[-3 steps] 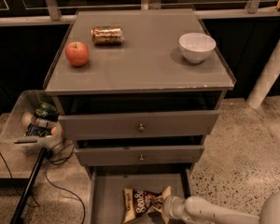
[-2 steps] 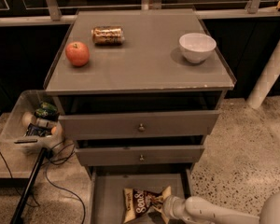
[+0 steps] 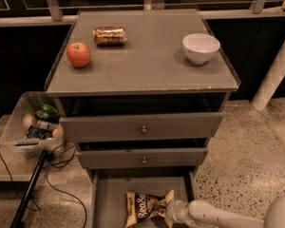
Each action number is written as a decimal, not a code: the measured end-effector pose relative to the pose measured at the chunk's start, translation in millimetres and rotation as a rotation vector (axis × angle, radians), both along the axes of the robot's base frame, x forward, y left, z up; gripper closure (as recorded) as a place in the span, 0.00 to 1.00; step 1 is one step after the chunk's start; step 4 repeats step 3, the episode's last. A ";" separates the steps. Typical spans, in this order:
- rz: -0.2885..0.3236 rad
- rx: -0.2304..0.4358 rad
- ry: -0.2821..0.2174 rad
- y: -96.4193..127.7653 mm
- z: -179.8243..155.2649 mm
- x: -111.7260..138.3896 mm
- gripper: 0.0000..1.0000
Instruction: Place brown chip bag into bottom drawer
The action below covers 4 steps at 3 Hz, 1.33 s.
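Observation:
The brown chip bag (image 3: 145,205), dark brown with white script and pale ends, is inside the open bottom drawer (image 3: 109,194), near the bottom edge of the camera view. My gripper (image 3: 167,212) is at the bag's right end, low in the drawer. The white arm reaches in from the lower right. Where the gripper meets the bag is hidden.
On the cabinet top are a red apple (image 3: 79,54), a gold-brown can (image 3: 109,35) on its side and a white bowl (image 3: 200,47). The two upper drawers (image 3: 143,129) stand partly open above the bottom one. A clear bin (image 3: 33,125) and cables are at the left, a white post (image 3: 275,70) at the right.

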<state>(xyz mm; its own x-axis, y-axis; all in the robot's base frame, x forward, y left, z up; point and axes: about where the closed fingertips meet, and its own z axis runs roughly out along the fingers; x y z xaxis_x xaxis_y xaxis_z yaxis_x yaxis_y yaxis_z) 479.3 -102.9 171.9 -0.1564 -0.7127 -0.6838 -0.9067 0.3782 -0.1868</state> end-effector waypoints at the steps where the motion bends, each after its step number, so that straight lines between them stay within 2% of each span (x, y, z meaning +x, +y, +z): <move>1: 0.000 0.000 0.000 0.0 0.0 0.0 0.13; 2: 0.000 0.000 0.000 0.1 0.0 0.0 0.00; 4: 0.000 0.000 0.000 0.1 0.0 0.0 0.00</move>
